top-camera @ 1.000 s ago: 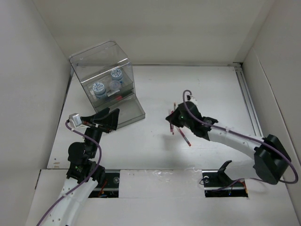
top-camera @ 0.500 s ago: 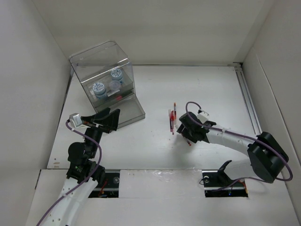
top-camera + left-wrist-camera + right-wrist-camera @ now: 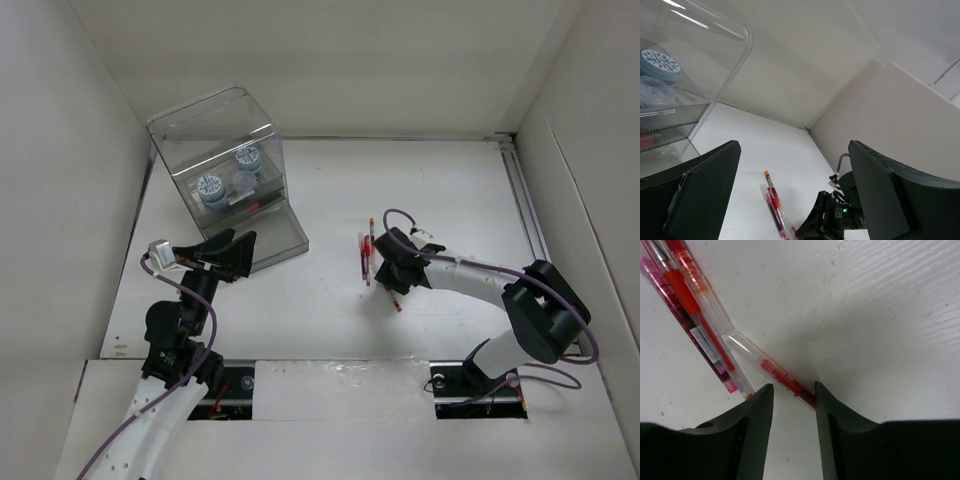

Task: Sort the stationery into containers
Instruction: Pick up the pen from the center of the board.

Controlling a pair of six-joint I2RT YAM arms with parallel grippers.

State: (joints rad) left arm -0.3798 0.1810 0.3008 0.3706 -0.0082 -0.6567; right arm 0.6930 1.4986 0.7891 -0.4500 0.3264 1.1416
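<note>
Red pens (image 3: 367, 252) lie in a loose bundle on the white table (image 3: 450, 190), roughly at its centre and well apart from the organiser box (image 3: 225, 180). The right wrist view shows the bundle (image 3: 687, 300) side by side and touching. A single red pen (image 3: 772, 372) lies on the table just beside it, angled away from it.

The right gripper (image 3: 388, 268) is low over this spot. Its jaws are parted to a narrow gap and straddle the single pen's lower end (image 3: 792, 395). The pen runs up against the right-hand finger, while bare table shows between it and the other. It is not clamped.

The clear organiser box stands at the far left of the table. Two blue-and-white rolls (image 3: 212, 188) sit inside its upper compartment, and something red shows in a front drawer, too small to identify.

The left gripper (image 3: 225, 255) hovers just in front of the box, jaws spread wide, holding nothing. Its wrist view looks between the fingers (image 3: 705, 190) towards the pens, with the box wall at upper left.
</note>
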